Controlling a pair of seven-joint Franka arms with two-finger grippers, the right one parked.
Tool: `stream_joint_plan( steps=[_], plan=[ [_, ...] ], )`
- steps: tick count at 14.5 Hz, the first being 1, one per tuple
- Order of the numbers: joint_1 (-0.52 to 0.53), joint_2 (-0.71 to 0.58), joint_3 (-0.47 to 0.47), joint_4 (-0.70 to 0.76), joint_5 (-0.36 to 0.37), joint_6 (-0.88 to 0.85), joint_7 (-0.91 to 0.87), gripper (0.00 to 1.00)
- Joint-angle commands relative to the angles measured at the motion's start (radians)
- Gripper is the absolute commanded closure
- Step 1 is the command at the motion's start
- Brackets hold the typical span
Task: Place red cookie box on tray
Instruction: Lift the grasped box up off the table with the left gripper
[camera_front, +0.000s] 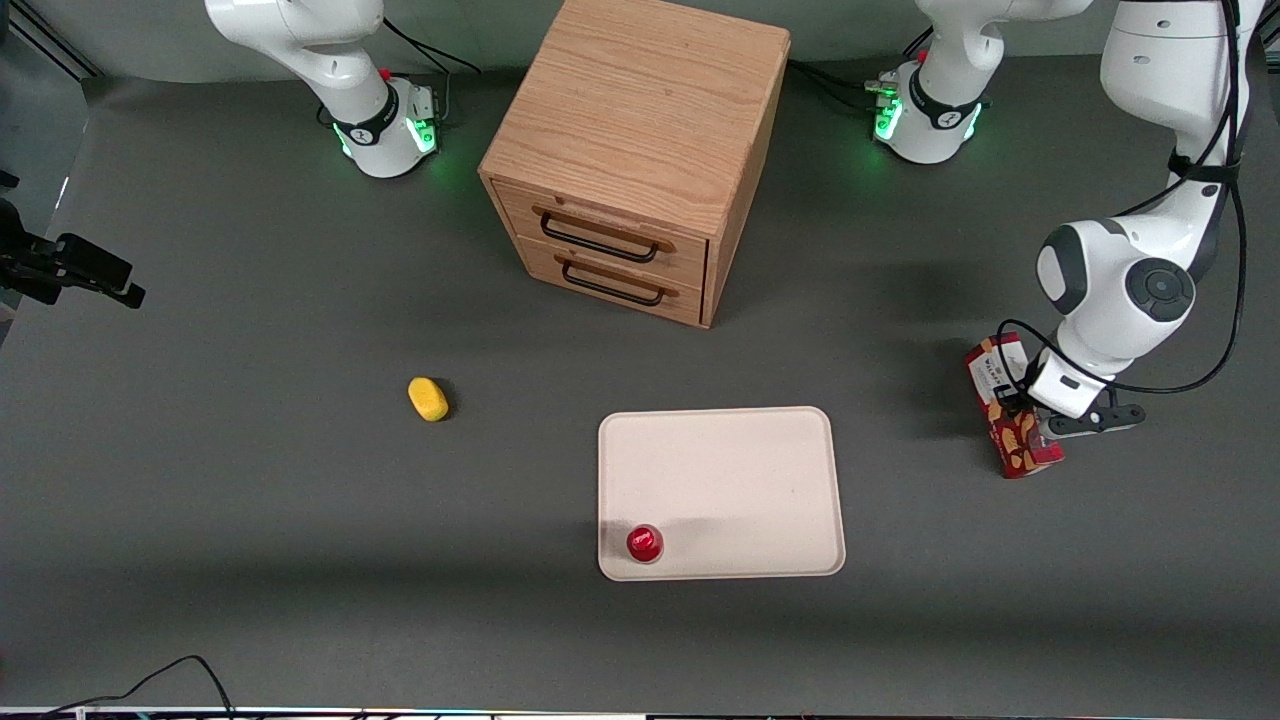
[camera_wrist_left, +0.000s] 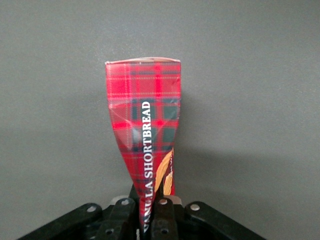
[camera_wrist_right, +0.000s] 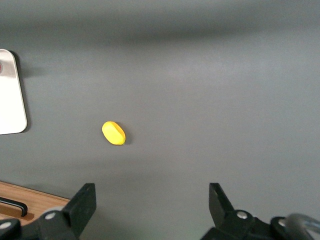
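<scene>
Holding the red cookie box (camera_wrist_left: 147, 140) pinched in my jaws, gripper (camera_front: 1030, 415) at frame right, its long axis running away from them; tray (camera_front: 740, 440) sits toward centre

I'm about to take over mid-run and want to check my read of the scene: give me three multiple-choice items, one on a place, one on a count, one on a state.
1. Where is the red cookie box?
A. On the tray
B. Off the tray, toward the working arm's end of the table
C. On the drawer cabinet

2. How many drawer handles does the wooden cabinet show?
A. One
B. Two
C. Three

3. What is the gripper doing?
A. Shut on the box
B. Open above the tray
C. Shut on the red-topped can

Answers:
1 B: the tray carries only the small red-topped can.
2 B: two black handles, one above the other.
3 A: the wrist view shows the fingers clamping the box.
</scene>
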Motion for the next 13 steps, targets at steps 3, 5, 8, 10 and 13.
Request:
stream_joint_plan(
  steps=[3,5,8,10,13],
  plan=[
    [-0.031,-0.163,-0.063,0.172,-0.018,-0.436,-0.092,1.0],
    [-0.031,-0.166,-0.089,0.352,-0.015,-0.687,-0.124,1.0],
    [-0.037,-0.163,-0.091,0.596,-0.005,-0.989,-0.121,1.0],
    [-0.039,-0.146,-0.091,0.68,-0.005,-1.064,-0.124,1.0],
    [-0.075,-0.09,-0.105,0.709,-0.019,-1.022,-0.22,1.0]
  ],
)
